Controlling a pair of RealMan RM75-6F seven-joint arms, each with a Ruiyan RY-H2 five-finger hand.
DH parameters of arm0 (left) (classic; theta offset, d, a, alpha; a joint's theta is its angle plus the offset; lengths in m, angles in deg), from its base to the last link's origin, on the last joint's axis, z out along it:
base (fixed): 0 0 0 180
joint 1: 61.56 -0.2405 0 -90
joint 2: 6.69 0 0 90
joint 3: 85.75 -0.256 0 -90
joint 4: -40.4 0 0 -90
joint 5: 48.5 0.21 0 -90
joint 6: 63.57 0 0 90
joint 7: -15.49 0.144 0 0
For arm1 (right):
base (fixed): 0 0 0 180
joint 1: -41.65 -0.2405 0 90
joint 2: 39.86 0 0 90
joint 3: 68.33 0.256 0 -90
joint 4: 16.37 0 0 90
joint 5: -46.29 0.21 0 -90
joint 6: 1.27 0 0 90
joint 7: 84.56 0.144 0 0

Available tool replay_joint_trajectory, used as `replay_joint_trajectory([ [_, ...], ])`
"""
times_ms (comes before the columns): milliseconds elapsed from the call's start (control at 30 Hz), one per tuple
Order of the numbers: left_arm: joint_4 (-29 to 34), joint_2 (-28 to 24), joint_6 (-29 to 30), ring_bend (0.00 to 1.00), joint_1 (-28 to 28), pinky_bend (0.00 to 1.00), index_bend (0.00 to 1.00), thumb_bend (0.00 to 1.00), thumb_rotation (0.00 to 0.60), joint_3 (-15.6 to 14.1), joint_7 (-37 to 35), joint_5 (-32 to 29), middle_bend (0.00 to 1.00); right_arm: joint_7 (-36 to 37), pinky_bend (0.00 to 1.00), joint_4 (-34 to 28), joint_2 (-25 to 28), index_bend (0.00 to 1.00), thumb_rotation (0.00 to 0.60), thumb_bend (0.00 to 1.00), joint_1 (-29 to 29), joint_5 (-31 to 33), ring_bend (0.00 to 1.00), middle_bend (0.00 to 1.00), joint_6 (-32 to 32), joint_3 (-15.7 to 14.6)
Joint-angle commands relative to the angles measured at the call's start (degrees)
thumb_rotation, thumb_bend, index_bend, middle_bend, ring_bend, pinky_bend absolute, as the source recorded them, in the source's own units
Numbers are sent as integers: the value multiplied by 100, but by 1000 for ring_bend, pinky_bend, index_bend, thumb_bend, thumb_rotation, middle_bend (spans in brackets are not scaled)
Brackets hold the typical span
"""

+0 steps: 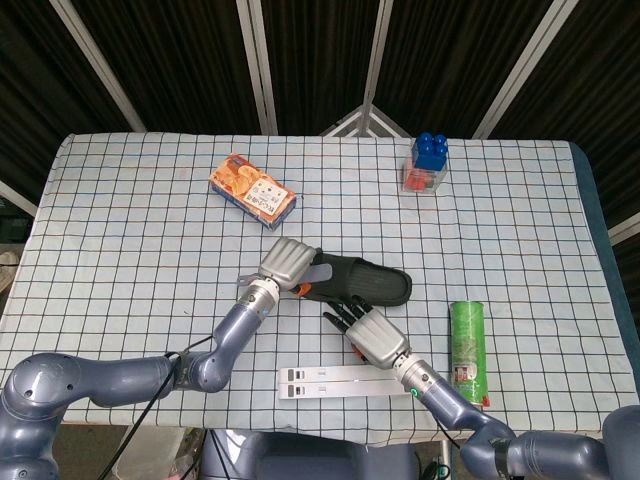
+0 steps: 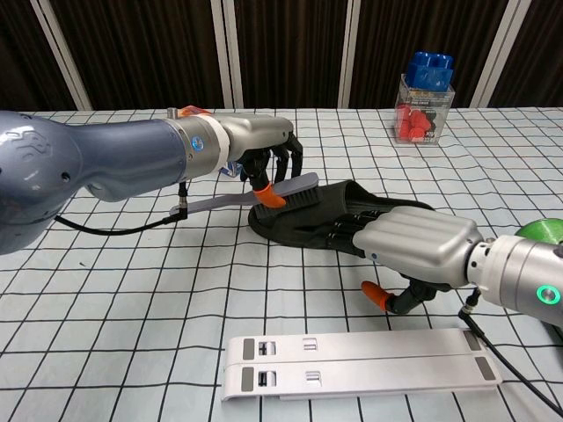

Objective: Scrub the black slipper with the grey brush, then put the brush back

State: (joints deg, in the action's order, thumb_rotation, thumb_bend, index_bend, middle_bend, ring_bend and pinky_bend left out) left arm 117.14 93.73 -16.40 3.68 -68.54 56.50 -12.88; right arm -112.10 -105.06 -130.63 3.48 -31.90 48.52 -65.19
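Observation:
The black slipper (image 1: 372, 281) (image 2: 334, 211) lies mid-table, its toe pointing left in the head view. My left hand (image 1: 288, 263) (image 2: 255, 145) holds the grey brush (image 2: 264, 193), whose bristle head rests at the slipper's left end while the handle sticks out to the left. My right hand (image 1: 372, 335) (image 2: 413, 246) rests its fingers on the near side of the slipper, pinning it to the cloth. In the head view the left hand covers most of the brush.
A white flat stand (image 1: 345, 380) (image 2: 361, 362) lies near the front edge. A green can (image 1: 466, 338) lies at the right, an orange snack box (image 1: 252, 190) at the back left, and a box of blue and red blocks (image 1: 427, 165) (image 2: 424, 98) at the back right.

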Motion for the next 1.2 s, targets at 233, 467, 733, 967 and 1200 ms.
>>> replay_joint_trajectory([
  [233, -218, 211, 25, 603, 128, 542, 606, 755, 600, 130, -495, 355, 704, 78, 98, 102, -29, 0, 600, 675, -64, 83, 0, 0, -43, 13],
  [467, -632, 515, 21, 603, 218, 542, 607, 756, 600, 283, -1082, 815, 705, 145, 98, 167, -50, 0, 600, 676, -112, 102, 0, 0, -64, 8],
  [733, -1018, 669, -112, 604, 270, 542, 607, 756, 600, 180, -1193, 882, 706, 147, 98, 151, -36, 0, 600, 675, -139, 122, 0, 0, -53, -24],
  [967, -646, 380, -49, 606, 350, 542, 609, 755, 600, 88, -443, 33, 709, 84, 98, 63, -15, 0, 600, 676, -136, 113, 0, 0, 23, -59],
  [1200, 163, -130, 273, 607, 472, 542, 611, 755, 600, -114, 509, -1179, 710, -9, 98, -36, -1, 0, 600, 676, -122, 137, 0, 0, 90, -97],
])
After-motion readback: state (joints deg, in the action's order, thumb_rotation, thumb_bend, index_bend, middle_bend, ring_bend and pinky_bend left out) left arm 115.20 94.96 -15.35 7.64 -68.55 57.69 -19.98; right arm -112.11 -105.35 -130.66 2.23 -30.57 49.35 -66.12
